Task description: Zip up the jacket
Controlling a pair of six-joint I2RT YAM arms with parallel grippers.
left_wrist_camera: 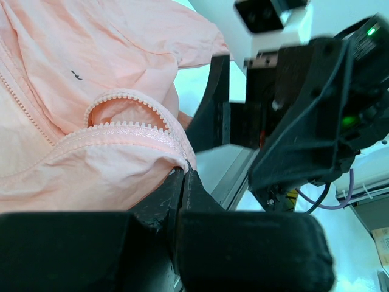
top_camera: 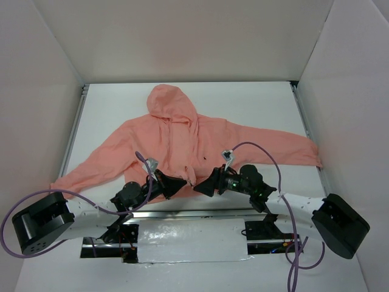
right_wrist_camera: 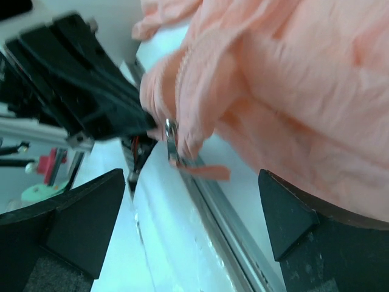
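Note:
The salmon-pink hooded jacket (top_camera: 182, 140) lies flat on the table, hood at the far side, sleeves spread. My left gripper (top_camera: 180, 183) is shut on the jacket's bottom hem by the zipper; in the left wrist view its jaws (left_wrist_camera: 183, 173) pinch the fabric edge under the zipper teeth (left_wrist_camera: 130, 131). My right gripper (top_camera: 200, 186) is open just right of it, facing the hem. In the right wrist view the metal zipper slider (right_wrist_camera: 171, 139) and its pink pull tab (right_wrist_camera: 206, 171) hang between and beyond the open fingers (right_wrist_camera: 91, 213).
A metal rail (right_wrist_camera: 225, 219) runs along the table's near edge (top_camera: 194, 210) just below the hem. White walls enclose the table on three sides. Purple cables (top_camera: 267, 155) loop above both arms.

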